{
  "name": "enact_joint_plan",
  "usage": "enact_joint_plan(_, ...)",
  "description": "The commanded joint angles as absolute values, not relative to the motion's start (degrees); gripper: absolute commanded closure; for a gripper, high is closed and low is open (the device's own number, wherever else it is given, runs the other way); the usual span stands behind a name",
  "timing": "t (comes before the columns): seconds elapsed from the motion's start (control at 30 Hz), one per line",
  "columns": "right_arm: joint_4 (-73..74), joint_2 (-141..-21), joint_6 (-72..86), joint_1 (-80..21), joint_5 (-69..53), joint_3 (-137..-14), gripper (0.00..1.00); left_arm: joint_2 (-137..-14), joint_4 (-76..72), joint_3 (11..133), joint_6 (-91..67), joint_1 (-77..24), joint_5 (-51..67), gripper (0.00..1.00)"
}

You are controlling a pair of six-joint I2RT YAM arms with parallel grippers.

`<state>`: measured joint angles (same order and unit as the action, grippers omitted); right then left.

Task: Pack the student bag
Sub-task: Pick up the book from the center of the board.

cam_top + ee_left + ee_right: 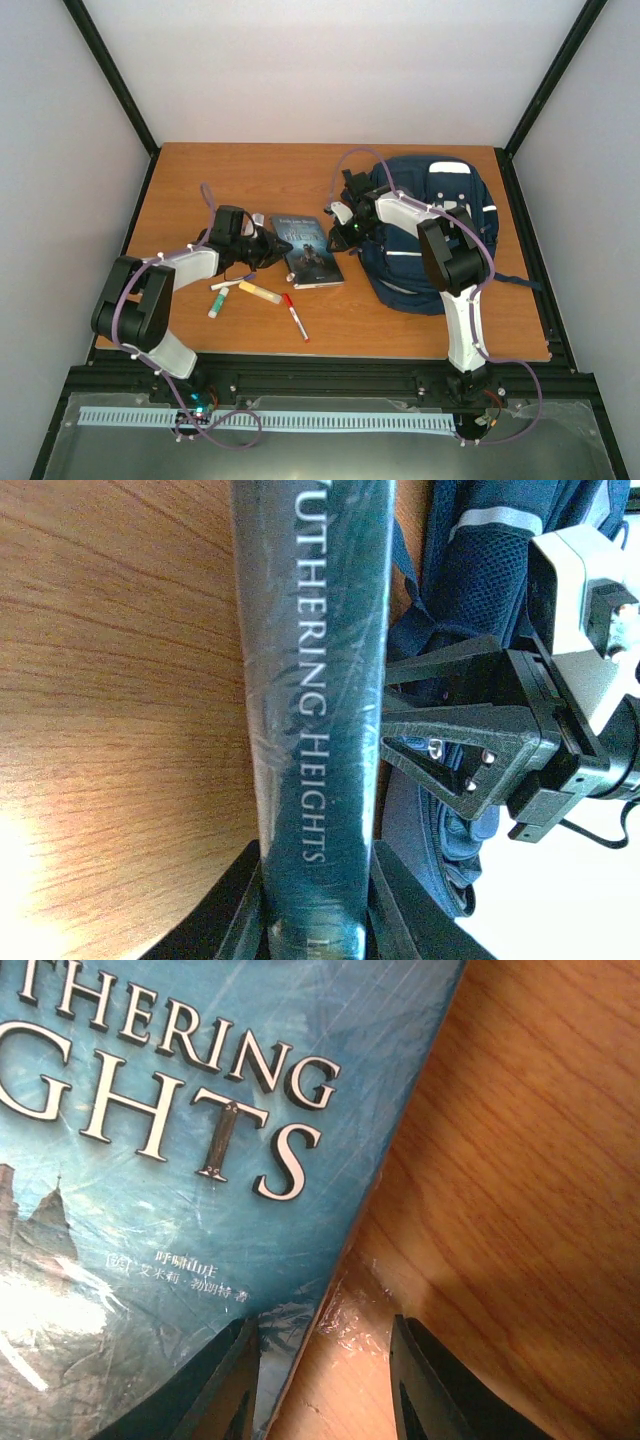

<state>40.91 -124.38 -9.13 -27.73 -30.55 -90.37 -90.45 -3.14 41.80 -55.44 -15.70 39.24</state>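
A teal book, "Wuthering Heights" (313, 252), lies flat on the wooden table just left of the navy student bag (440, 230). My left gripper (278, 247) is at the book's left edge. In the left wrist view the spine (320, 680) runs between its fingers (238, 905), which press on both sides. My right gripper (342, 232) is at the middle of the book's right edge, between book and bag. In the right wrist view its jaws (322, 1335) stand open, straddling the cover's edge (180, 1160) and a bit of clear wrap. The right gripper also shows in the left wrist view (470, 765).
Below the left gripper lie a white and green marker (218, 300), a yellow highlighter (260, 292), a red-tipped pen (296, 318) and another small pen (230, 284). The bag's dark strap (515, 282) trails toward the table's right edge.
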Motion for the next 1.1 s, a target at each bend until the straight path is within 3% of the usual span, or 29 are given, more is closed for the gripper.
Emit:
enact_joint_plan(0.0, 40.54, -127.15, -9.25, -29.49, -27.25, -87.96, 0.62, -87.49, -4.23, 44.87, -55.58, -17.18, 42.63, 0.90)
enact_joint_plan(0.13, 40.82, -122.79, -7.53, -28.21, -25.49, -88.53, 0.61, -86.05, -2.61, 46.14, -53.43, -17.14, 42.20, 0.99)
enact_joint_plan(0.37, 43.50, -105.58, -9.65, -21.69, -26.60, -89.04, 0.50, -82.47, 4.77, 54.98, -47.09, -17.96, 43.27, 0.99)
enact_joint_plan(0.6, 51.58, -88.61, -18.33, -12.38, -37.57, -89.17, 0.35, -76.20, 13.16, 58.95, -36.45, -24.04, 44.69, 0.99)
enact_joint_plan(0.83, 55.09, -72.35, -33.64, -11.78, -42.46, -80.20, 0.21, -65.78, 23.30, 56.99, -24.39, -30.66, 47.15, 0.99)
enact_joint_plan(1.07, 62.38, -69.24, -41.33, -13.01, -55.00, -75.72, 0.17, -56.84, 38.44, 55.26, -13.38, -31.24, 53.05, 0.99)
